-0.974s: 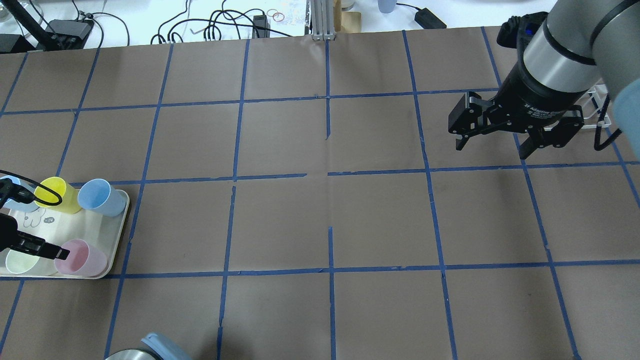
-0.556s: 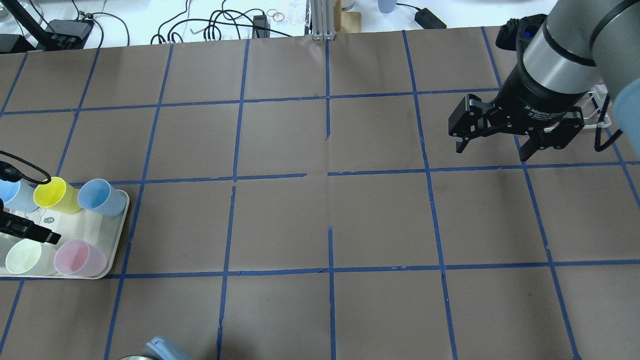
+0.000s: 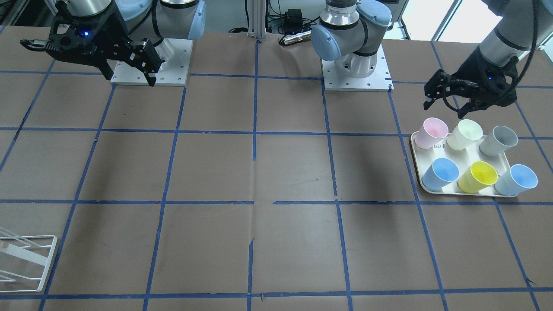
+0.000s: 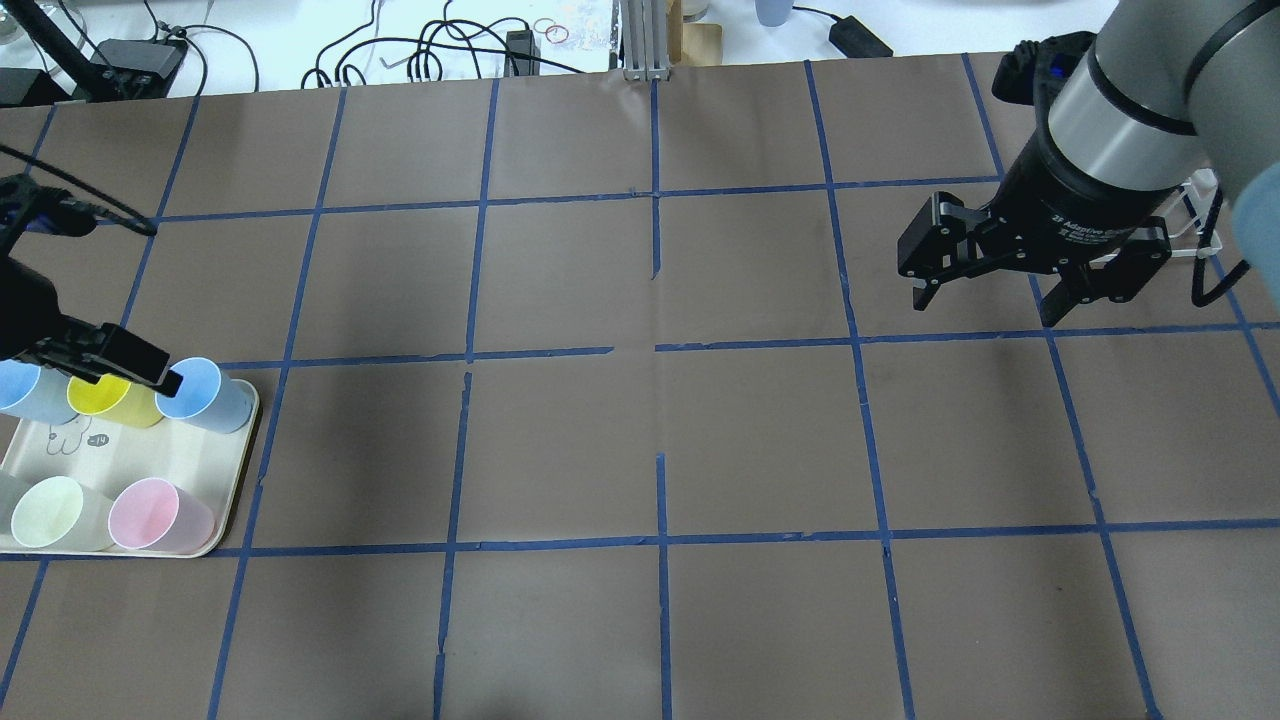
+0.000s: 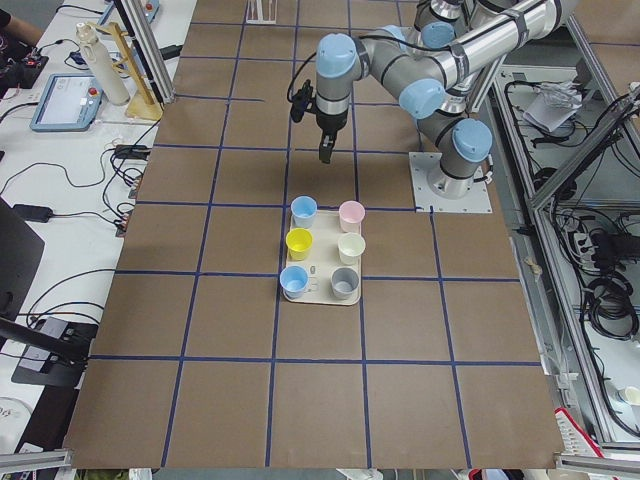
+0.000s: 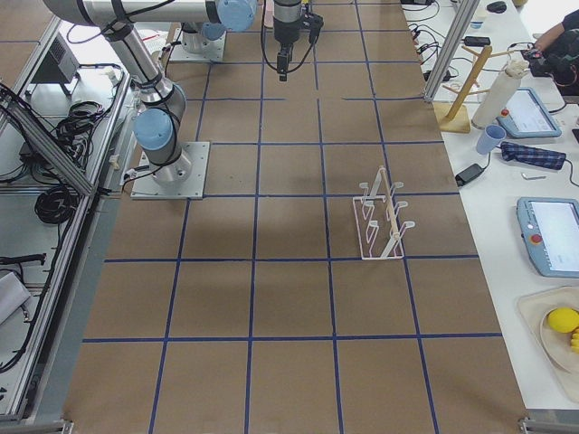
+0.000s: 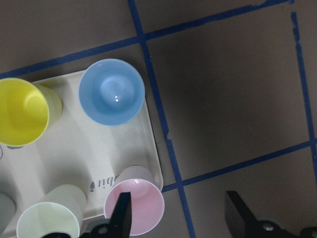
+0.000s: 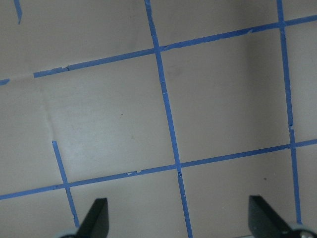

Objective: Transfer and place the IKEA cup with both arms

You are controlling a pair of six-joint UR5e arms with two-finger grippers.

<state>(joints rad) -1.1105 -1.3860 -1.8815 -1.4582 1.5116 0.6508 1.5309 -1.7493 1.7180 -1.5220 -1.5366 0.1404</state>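
The pale pink IKEA cup (image 3: 432,131) stands upright at the corner of a cream tray (image 3: 417,166) nearest the robot's base and the table's middle. It also shows in the overhead view (image 4: 160,515) and the left wrist view (image 7: 141,208). My left gripper (image 3: 445,107) hangs open and empty above the tray's edge near the pink cup, touching no cup. In the left wrist view (image 7: 179,218) the pink cup lies by one fingertip (image 7: 121,218). My right gripper (image 4: 988,298) is open and empty above bare table on the far side.
On the tray with the pink cup stand a cream-white cup (image 3: 464,134), a grey cup (image 3: 499,140), two blue cups (image 3: 440,172) and a yellow cup (image 3: 477,177). A white wire rack (image 6: 380,217) stands near my right arm. The brown table has blue tape lines.
My left gripper has drawn back from over the pink and cream cups, moving up the overhead view to over the yellow and blue cups. My right gripper has hardly moved.
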